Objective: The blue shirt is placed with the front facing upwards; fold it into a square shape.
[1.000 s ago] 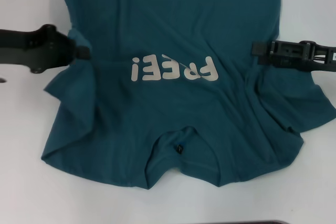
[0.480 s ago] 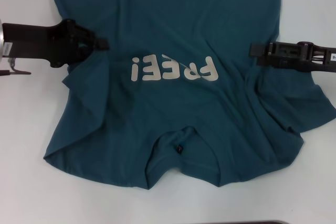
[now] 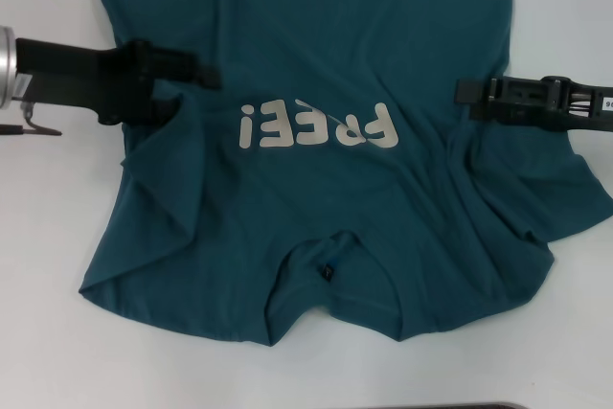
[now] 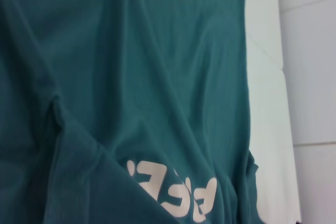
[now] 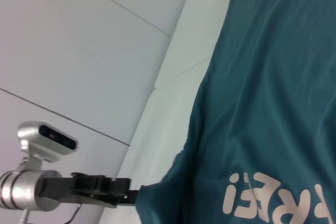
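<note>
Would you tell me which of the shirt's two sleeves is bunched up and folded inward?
The sleeve on the robot's left of the blue shirt, beside the left gripper; the right sleeve lies spread flat below the right gripper.

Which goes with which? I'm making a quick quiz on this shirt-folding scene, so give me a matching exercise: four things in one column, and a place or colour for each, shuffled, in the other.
Things:
1. left gripper
2. right gripper
3. block letters
4. collar

Descriptions:
A. off-white, on the chest
B. over the blue shirt's left side, beside the lettering
C. the shirt's end nearest the robot
D. at the shirt's right edge

Pairs: 1-B, 2-D, 3-A, 4-C
</note>
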